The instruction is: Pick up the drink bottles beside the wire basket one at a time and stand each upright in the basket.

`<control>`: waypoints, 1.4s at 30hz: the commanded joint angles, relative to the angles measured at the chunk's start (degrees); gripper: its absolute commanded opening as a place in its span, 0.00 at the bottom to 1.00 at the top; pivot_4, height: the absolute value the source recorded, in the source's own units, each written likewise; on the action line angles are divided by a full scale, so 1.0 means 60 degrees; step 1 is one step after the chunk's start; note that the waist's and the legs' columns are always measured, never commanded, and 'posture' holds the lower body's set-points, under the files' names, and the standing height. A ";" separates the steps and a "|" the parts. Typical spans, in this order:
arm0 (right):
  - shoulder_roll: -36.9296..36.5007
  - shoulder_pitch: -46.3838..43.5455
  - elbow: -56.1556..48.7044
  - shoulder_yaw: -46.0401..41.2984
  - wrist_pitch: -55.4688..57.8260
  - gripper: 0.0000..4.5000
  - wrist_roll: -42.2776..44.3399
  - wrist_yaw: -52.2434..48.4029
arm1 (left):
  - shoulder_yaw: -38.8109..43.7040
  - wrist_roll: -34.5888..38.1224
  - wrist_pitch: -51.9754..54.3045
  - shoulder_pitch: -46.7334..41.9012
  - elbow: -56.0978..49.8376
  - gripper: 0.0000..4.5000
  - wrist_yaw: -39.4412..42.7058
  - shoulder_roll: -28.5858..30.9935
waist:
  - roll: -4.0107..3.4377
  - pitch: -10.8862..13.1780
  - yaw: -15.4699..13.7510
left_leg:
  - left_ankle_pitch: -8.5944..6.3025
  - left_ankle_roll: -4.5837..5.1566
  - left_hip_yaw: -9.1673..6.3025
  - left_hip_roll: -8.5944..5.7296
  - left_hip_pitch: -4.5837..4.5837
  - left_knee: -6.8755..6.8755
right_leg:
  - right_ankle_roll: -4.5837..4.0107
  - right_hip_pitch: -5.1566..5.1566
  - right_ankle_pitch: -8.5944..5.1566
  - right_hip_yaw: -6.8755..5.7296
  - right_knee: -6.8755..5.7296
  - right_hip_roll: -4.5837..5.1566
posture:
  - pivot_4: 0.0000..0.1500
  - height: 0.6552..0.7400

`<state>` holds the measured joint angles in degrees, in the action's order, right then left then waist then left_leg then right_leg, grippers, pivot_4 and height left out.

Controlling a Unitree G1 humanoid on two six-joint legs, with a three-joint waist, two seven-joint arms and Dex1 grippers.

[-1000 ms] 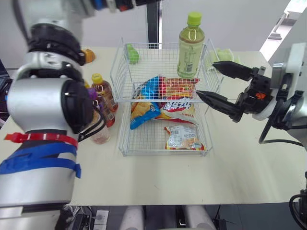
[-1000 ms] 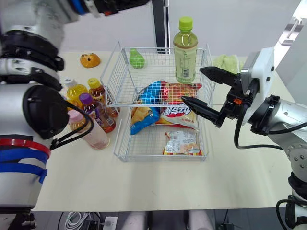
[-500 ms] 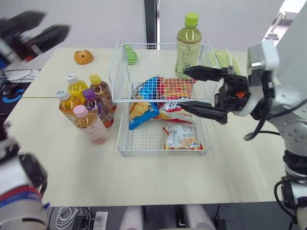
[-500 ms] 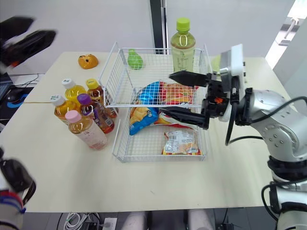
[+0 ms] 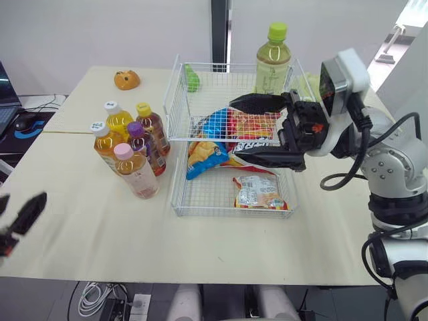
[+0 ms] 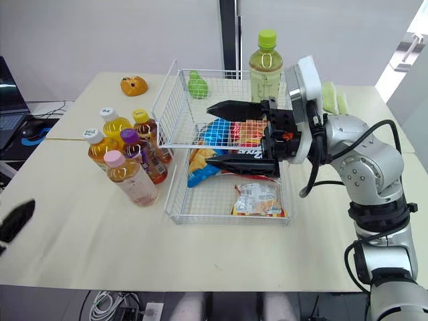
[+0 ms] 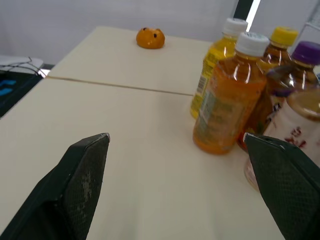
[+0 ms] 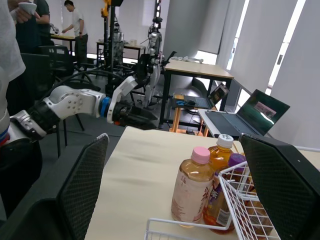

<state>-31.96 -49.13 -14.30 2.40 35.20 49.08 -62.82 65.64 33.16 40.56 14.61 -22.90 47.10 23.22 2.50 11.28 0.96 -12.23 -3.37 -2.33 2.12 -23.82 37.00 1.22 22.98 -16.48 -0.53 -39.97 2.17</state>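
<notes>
Change vs half a second ago: left gripper [image 7: 176, 139] has dropped from the upper left of the frame to the lower left edge, off the near corner of the table [image 5: 80, 221]. The right gripper [image 5: 234, 130] has pushed further left across the wire basket [image 5: 231, 212]. Both are spread wide open and hold nothing. Five bottles stand upright in a tight cluster touching or just beside the basket's left wall: pink-cap bottle [image 5: 137, 175] nearest, purple-cap bottle [image 5: 142, 144] and white-cap orange bottle [image 5: 107, 144] behind it, yellow-cap bottle [image 5: 152, 127] and white-cap yellow bottle [image 5: 119, 120] furthest back. A green-cap bottle [image 5: 271, 60] is already upright in the basket's far right corner. The right gripper hangs over the snack bags [image 5: 231, 127] mid-basket, fingers pointing left toward the cluster but apart from it. The left gripper is well apart from the cluster, which sits mostly beyond its right finger in the wrist view. An orange toy [image 5: 126, 79] sits upper left.
</notes>
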 commanded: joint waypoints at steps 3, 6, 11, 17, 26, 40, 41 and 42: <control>0.0063 -0.0010 -0.0118 -0.0268 -0.0303 1.00 -0.0171 -0.0127 | -0.0109 0.0588 -0.1102 0.1102 -0.0849 0.99 -0.0572 -0.0745 | -0.0001 -0.0001 -0.0049 | 0.0000 0.0000 0.0000 0.0004 0.0008 0.0000 | -0.0015 -0.0004 0.0008 -0.0003 0.0000 -0.0028 | 1.00 1.00; 0.0084 0.0050 -0.0134 -0.0298 -0.0331 1.00 -0.0219 -0.0095 | -0.0244 0.0995 -0.1265 0.1178 -0.0922 0.99 -0.0992 -0.0566 | -0.0005 -0.0004 -0.0062 | 0.0001 0.0000 -0.0005 -0.0025 0.0021 0.0000 | -0.0029 -0.0007 0.0013 -0.0001 -0.0001 -0.0056 | 1.00 1.00; 0.0073 0.0168 -0.0144 -0.0429 -0.0338 1.00 -0.0291 0.0106 | -0.0908 0.1580 -0.1078 0.0319 -0.1005 0.99 -0.1831 0.0517 | -0.0005 -0.0004 -0.0078 | 0.0001 0.0000 -0.0005 -0.0013 0.0032 0.0000 | -0.0032 -0.0021 0.0013 0.0004 0.0000 -0.0076 | 1.00 1.00; 0.0057 0.0356 -0.0391 -0.0657 -0.0353 1.00 -0.0320 0.0399 | -0.1888 0.1955 -0.0944 -0.1043 -0.0628 0.99 -0.2375 0.1825 | -0.0007 -0.0002 -0.0089 | 0.0001 0.0000 0.0002 -0.0006 0.0042 -0.0005 | -0.0033 -0.0025 0.0013 0.0009 0.0003 -0.0083 | 1.00 1.00; -0.0108 0.0630 -0.0866 -0.0868 -0.0254 1.00 -0.0417 0.0934 | -0.4010 0.0963 -0.1557 -0.3517 0.1407 0.99 -0.2752 0.2933 | -0.0014 0.0002 -0.0083 | 0.0000 -0.0001 0.0016 0.0075 0.0047 -0.0012 | -0.0082 -0.0017 0.0040 0.0014 0.0018 -0.0167 | 1.00 1.00; -0.0357 0.0731 -0.1026 -0.0965 -0.0192 1.00 -0.0427 0.1378 | -0.5971 -0.0523 -0.3360 -0.5353 0.3981 0.99 -0.2516 0.2734 | -0.0017 0.0004 -0.0083 | 0.0000 -0.0001 0.0021 0.0094 0.0010 -0.0019 | -0.0106 0.0034 0.0054 0.0014 0.0012 -0.0183 | 1.00 1.00; -0.0375 0.0730 -0.1022 -0.0960 -0.0191 1.00 -0.0429 0.1400 | -0.6020 -0.0591 -0.3459 -0.5434 0.4101 0.99 -0.2506 0.2745 | -0.0017 0.0004 -0.0083 | 0.0000 -0.0001 0.0020 0.0093 0.0011 -0.0019 | -0.0106 0.0034 0.0054 0.0014 0.0012 -0.0183 | 1.00 1.00; -0.0391 0.0729 -0.1022 -0.0956 -0.0185 1.00 -0.0427 0.1418 | -0.6073 -0.0647 -0.3529 -0.5509 0.4219 0.99 -0.2496 0.2747 | -0.0017 0.0004 -0.0081 | 0.0000 -0.0001 0.0019 0.0094 0.0010 -0.0019 | -0.0106 0.0034 0.0054 0.0012 0.0012 -0.0183 | 1.00 1.00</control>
<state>-33.70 -44.20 -19.04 -1.21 34.32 46.27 -54.81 29.11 29.96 21.14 -17.33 2.64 32.04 39.27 2.39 11.30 0.47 -12.23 -3.37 -2.21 2.69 -23.76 36.88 0.59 23.18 -16.15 -0.45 -39.90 1.07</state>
